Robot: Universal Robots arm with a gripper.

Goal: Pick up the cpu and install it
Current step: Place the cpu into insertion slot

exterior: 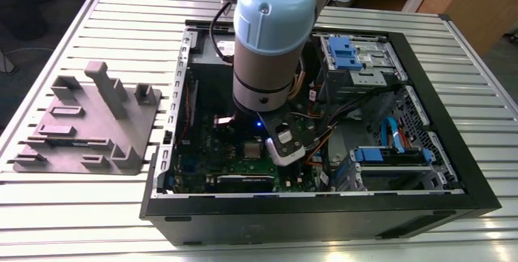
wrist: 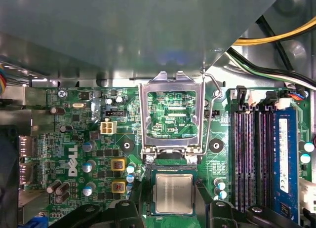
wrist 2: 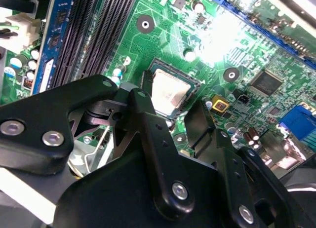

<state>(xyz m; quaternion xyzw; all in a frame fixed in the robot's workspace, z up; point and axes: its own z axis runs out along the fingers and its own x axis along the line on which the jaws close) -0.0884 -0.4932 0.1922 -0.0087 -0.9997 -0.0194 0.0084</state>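
Inside the computer case [exterior: 307, 216], the cpu [wrist: 174, 194] lies in its socket [wrist: 170, 166], whose latch frame [wrist: 172, 80] is not yet closed; the end effector [wrist: 172, 187] is spread apart, astride the chip.

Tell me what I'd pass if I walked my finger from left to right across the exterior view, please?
From the exterior view's left: grey tray → black computer case's left wall → cpu → blue drive latch → the case's right wall.

Harsh glare on motherboard [wrist 2: 217, 45], perhaps from wrist light
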